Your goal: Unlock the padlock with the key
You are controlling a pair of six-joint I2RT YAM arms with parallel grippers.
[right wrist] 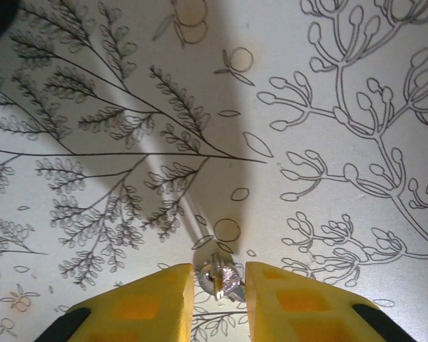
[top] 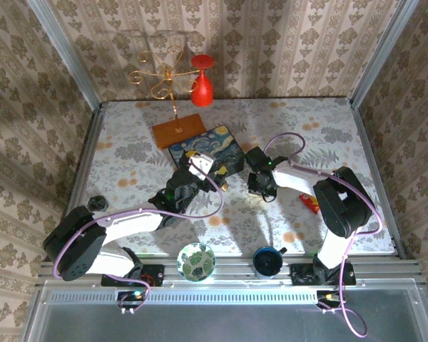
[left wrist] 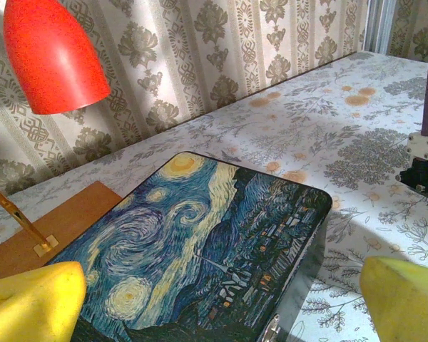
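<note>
Patterned walls (top: 271, 43) are enclosing the floral tabletop (top: 321, 121), where the right fingers (right wrist: 292, 303) are closing around a silvery key (right wrist: 220, 278) and the left fingers (left wrist: 36, 303) are hovering spread.

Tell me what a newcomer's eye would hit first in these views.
The Starry Night painted box at the centre of the floral table grabs attention, with the bright red goblet against the back wall behind it. In the right wrist view, the yellow fingers of the right gripper close around a small silvery metal piece.
</note>
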